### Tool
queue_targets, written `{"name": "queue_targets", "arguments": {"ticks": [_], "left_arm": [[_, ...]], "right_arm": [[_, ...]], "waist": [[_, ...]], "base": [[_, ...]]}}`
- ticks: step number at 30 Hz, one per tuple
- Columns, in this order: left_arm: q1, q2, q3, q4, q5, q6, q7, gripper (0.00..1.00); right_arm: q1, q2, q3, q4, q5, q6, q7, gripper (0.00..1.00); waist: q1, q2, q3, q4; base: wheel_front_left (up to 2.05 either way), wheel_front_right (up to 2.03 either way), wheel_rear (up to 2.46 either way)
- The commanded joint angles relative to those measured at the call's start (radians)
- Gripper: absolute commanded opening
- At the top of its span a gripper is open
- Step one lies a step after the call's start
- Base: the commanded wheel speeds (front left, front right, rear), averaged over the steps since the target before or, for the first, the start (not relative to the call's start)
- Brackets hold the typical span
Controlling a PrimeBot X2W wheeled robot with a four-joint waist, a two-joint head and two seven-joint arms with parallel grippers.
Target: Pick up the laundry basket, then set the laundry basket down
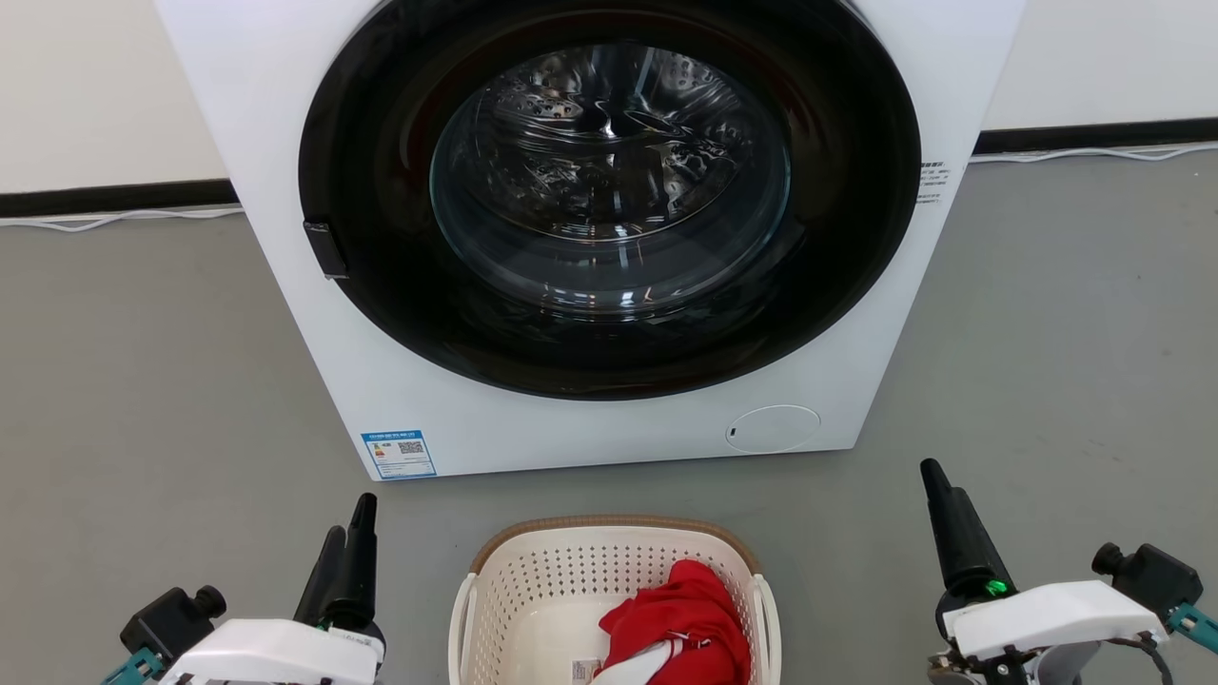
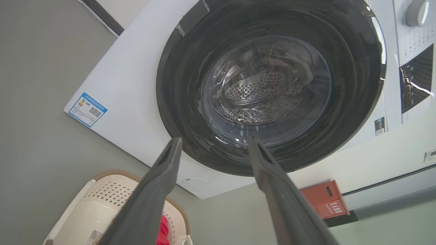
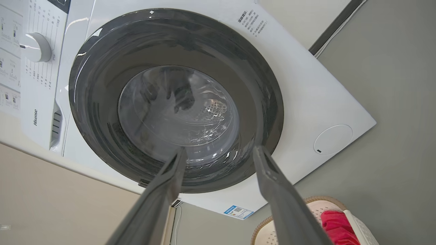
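- Two grippers sit low in the head view, one on each side of the laundry basket (image 1: 552, 580), and neither touches it.
- The laundry basket stands on the grey floor (image 1: 143, 381), just in front of the washing machine (image 1: 571, 433) and roughly centred under its door (image 1: 381, 314). Its near end is cut off by the bottom edge of the head view. It has a tan rim, perforated cream walls and a white handle on each side.
- In the basket a crumpled red garment (image 1: 690, 609) lies toward the robot's right, with a bit of white cloth at its lower edge.
- Left gripper (image 1: 350, 518): the fingers point up toward the machine. In the head view they look nearly together, but the left wrist view (image 2: 214, 139) shows the jaws well apart and holding nothing.
- Right gripper (image 3: 220, 149): in the right wrist view the jaws are spread and empty. In the head view one finger (image 1: 956, 533) stands out, and the other is probably hidden behind it.
- The machine door is shut, with a dark ring around the glass and the steel drum visible behind it.
- A blue sticker (image 1: 400, 454) sits at the lower left corner of the machine front, and a round cap (image 1: 773, 428) at the lower right.
- In the left wrist view a red crate (image 2: 323, 200) stands against the wall, beyond the machine.
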State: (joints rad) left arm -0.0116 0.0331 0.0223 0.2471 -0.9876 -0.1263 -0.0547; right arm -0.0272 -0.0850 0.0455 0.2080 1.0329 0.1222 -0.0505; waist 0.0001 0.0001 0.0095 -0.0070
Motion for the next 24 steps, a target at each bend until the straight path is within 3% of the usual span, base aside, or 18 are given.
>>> {"name": "queue_targets", "arguments": {"ticks": [1,24], "left_arm": [[-0.055,0.008,0.007,-0.036,0.033,-0.003,-0.012,1.0],[-0.064,0.011,0.002,-0.072,0.261,-0.003,-0.078,1.0]], "right_arm": [[-0.057,-0.009,0.016,-0.031,-0.039,0.004,-0.019,1.0],[-0.071,-0.017,0.052,-0.055,-0.27,0.006,-0.084,1.0]], "waist": [[-0.0001,-0.0001,0.0,0.0],[-0.0001,-0.0001,-0.002,-0.007]], "base": [[0.0,0.0,0.0],[0.0,0.0,0.0]]}}
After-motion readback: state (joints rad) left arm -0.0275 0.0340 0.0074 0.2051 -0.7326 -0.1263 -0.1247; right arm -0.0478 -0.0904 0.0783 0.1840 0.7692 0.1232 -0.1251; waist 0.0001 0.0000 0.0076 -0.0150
